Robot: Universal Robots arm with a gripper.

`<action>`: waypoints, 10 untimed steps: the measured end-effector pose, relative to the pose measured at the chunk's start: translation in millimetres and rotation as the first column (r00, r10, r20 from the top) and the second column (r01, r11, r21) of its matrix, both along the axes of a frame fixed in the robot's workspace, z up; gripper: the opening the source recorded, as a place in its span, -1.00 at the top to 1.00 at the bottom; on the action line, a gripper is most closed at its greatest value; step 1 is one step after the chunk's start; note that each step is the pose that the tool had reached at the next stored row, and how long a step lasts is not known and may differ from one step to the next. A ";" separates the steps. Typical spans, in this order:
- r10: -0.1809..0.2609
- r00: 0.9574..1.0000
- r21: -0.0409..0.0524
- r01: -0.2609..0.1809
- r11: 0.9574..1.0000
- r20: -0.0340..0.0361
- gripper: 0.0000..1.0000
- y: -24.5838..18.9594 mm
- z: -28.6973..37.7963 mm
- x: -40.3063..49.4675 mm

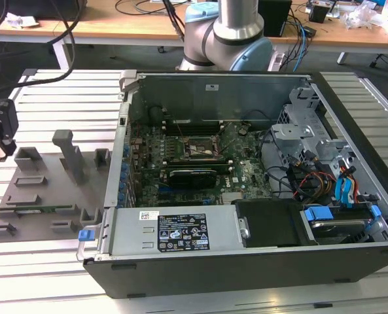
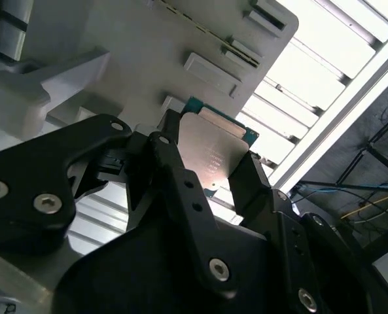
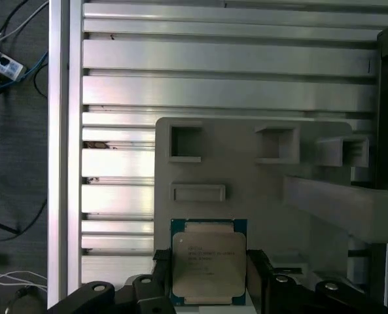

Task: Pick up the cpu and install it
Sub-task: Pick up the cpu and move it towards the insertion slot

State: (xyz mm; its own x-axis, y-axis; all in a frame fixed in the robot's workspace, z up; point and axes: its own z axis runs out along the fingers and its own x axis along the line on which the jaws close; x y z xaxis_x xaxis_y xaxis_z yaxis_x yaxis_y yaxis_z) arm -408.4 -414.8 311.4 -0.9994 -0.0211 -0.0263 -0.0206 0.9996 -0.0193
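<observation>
The cpu [image 3: 209, 260] is a small square chip with a pale silvery top on a green board. In both wrist views it sits between my gripper's black fingers, over the edge of the grey fixture plate [image 3: 246, 170]. My gripper [image 3: 209, 258] is shut on the cpu [image 2: 213, 154], one finger [image 2: 174, 163] against each side. The exterior view places the gripper [image 1: 0, 127] at its far left, above the left end of the fixture plate [image 1: 43, 190]. The open socket [image 1: 197, 149] lies on the motherboard inside the computer case, well to the exterior view's right of the gripper.
The open computer case [image 1: 246, 176] holds cards, cables and a drive cage [image 1: 298, 137]. Grey fixture blocks [image 1: 69, 154] stand up from the plate between gripper and case. The slatted aluminium table [image 3: 213, 78] ends close by, with cables on the floor beyond.
</observation>
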 end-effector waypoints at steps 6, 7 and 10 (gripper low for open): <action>0.000 1.000 0.000 0.000 1.000 0.000 -0.09 0.0 14.5 0.0; 0.000 1.000 0.000 0.000 1.000 0.000 -0.09 0.0 16.7 0.0; 0.000 1.000 0.000 0.000 1.000 0.000 -0.09 0.0 22.7 0.0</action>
State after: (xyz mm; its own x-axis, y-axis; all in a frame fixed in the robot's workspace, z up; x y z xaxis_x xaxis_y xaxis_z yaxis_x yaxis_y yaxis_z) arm -408.4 -414.8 334.1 -0.9994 -0.0210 -0.0264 -0.0205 0.9996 -0.0192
